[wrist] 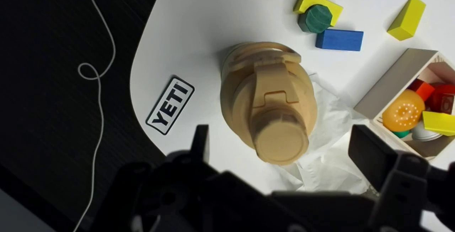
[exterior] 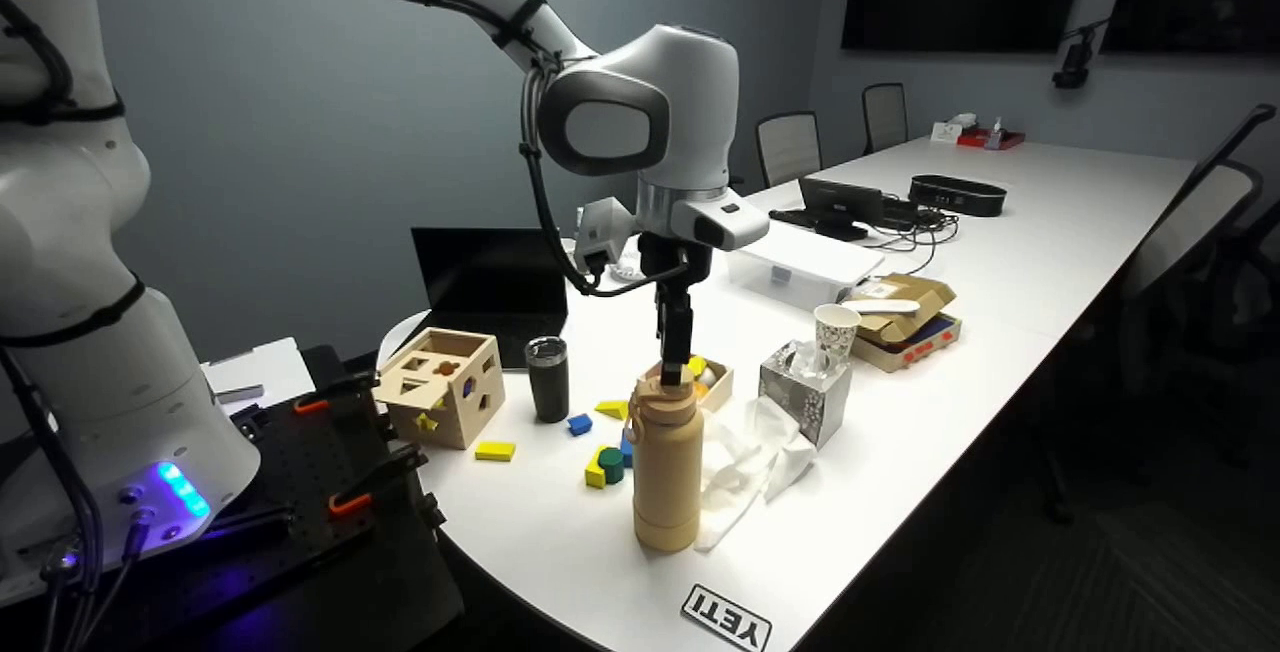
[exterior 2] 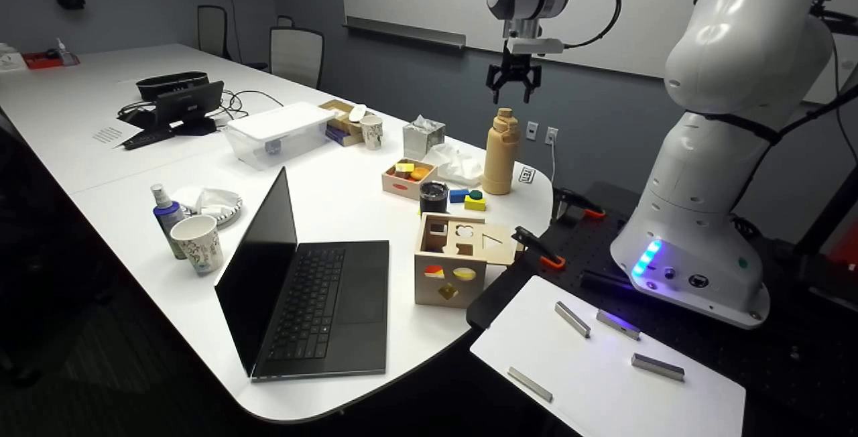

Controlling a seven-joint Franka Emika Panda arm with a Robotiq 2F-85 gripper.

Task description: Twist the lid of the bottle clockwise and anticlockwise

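Fingers (wrist: 371, 155): 2, spread above lid (wrist: 282, 137) | bottle (exterior: 668, 477) upright on table (exterior: 560, 532)

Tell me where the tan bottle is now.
In an exterior view, the tan bottle stands right of centre, below the open tool, between the crumpled white tissue and the YETI label.

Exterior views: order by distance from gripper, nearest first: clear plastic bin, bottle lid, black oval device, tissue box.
1. Bottle lid: just below the gripper.
2. Tissue box: on the table, at the end where the tan bottle stands.
3. Clear plastic bin: farther along the table.
4. Black oval device: farthest, beyond the bin.
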